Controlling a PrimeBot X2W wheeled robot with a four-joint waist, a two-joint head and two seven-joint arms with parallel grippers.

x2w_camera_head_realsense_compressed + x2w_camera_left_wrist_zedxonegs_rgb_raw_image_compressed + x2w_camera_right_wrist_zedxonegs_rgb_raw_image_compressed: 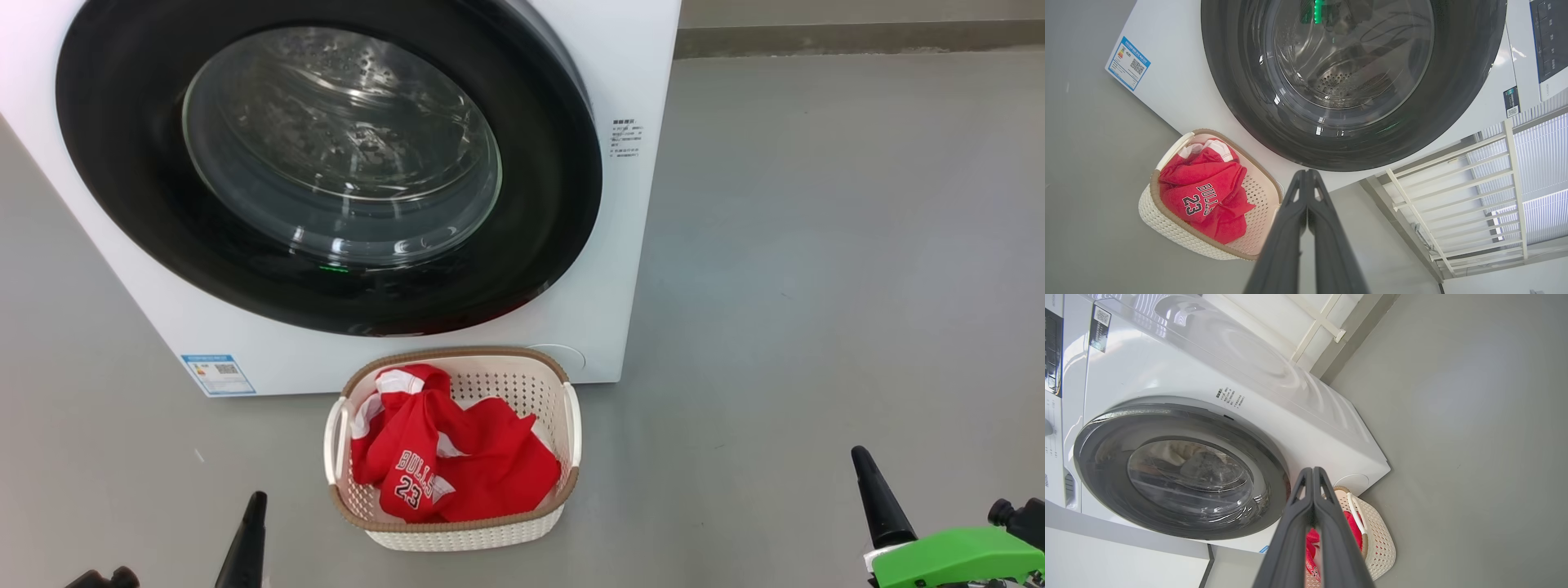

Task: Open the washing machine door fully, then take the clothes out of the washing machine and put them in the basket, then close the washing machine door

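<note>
Grey floor (816,245), big white front-loading washing machine (629,269) with its round black-rimmed glass door (114,163) shut. Red jersey clothes (482,465) sit in the small cream perforated basket (457,535) just before it. Both the left claw (258,496) and right claw (857,452) are clenched, empty.

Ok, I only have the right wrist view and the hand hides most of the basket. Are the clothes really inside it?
Observer: Yes. In the head view the clothes lie inside the basket, "BULLS 23" facing up.
Operator: Anything red behind the door glass?
Observer: None that I can see through the washing machine door in the left wrist view, just bare drum holes.
Operator: And the left hand?
Observer: The left hand is shut, holding nothing.
</note>
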